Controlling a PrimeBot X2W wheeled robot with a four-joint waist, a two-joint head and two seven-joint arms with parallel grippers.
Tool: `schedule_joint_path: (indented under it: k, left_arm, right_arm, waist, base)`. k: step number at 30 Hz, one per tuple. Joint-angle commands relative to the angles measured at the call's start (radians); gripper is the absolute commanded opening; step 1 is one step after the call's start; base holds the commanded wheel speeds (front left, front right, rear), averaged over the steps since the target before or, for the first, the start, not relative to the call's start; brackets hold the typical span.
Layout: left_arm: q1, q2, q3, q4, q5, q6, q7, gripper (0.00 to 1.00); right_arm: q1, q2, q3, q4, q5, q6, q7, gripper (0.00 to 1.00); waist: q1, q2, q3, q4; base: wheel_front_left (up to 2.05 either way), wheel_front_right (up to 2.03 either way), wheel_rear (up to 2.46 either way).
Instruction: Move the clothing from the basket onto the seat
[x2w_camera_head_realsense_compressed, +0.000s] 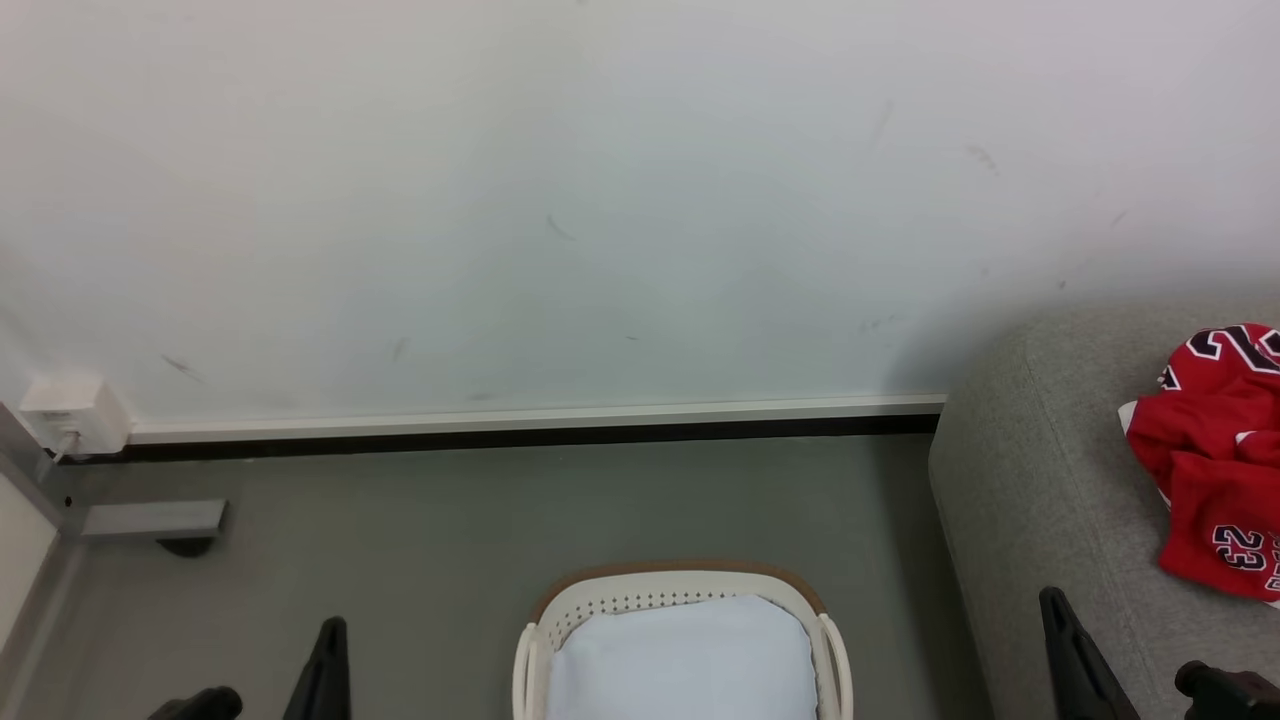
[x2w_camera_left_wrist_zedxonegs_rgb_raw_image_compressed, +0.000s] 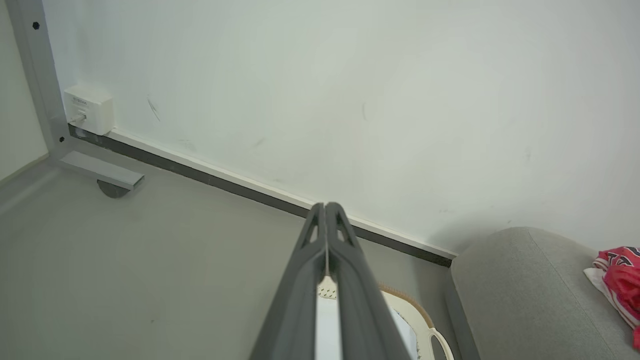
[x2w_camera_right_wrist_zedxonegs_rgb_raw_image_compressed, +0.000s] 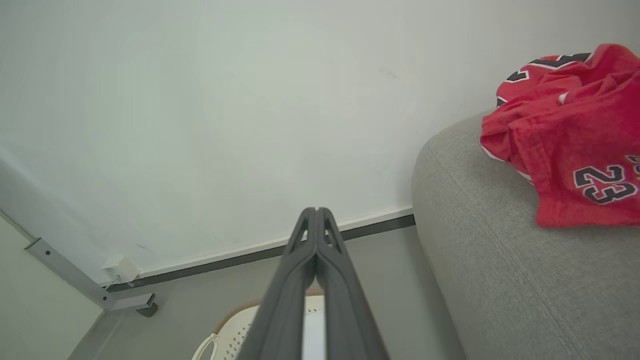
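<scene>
Jerseys (x2w_camera_head_realsense_compressed: 1215, 460), red, heaped on grey sofa (x2w_camera_head_realsense_compressed: 1040, 500), just right of right gripper (x2w_camera_right_wrist_zedxonegs_rgb_raw_image_compressed: 316, 214). Laundry basket (x2w_camera_head_realsense_compressed: 680, 583) between right gripper and left gripper (x2w_camera_left_wrist_zedxonegs_rgb_raw_image_compressed: 326, 206), white clothing inside. Both grippers pressed tight together.

Before me the laundry basket (x2w_camera_head_realsense_compressed: 680, 585) holds white clothing; right of it, red number-23 jerseys (x2w_camera_head_realsense_compressed: 1215, 460) lie crumpled on the grey sofa (x2w_camera_head_realsense_compressed: 1040, 500).

Bright, even light; soft shadow on the wall (x2w_camera_head_realsense_compressed: 600, 200) beside the seat (x2w_camera_head_realsense_compressed: 1040, 520); all views sharp.
</scene>
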Motion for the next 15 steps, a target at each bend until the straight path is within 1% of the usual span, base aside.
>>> schedule_joint_path:
  k: [1,15]
  left_arm:
    - [-0.027,0.006,0.006,-0.020,-0.043,-0.001,0.010,0.00]
    - [-0.040,0.007,0.013,-0.038,-0.272,-0.002,0.066,0.00]
  right_arm:
    - [-0.029,-0.004,-0.012,-0.017,0.038,0.000,0.007,0.00]
    - [-0.044,0.004,-0.053,-0.023,0.238,0.000,0.064,0.00]
  waist:
    - [0.0000,0.0000,0.000,0.001]
    - [0.0000,0.0000,0.003,0.004]
  base:
    - [0.00,0.00,0.00]
    - [0.00,0.00,0.00]
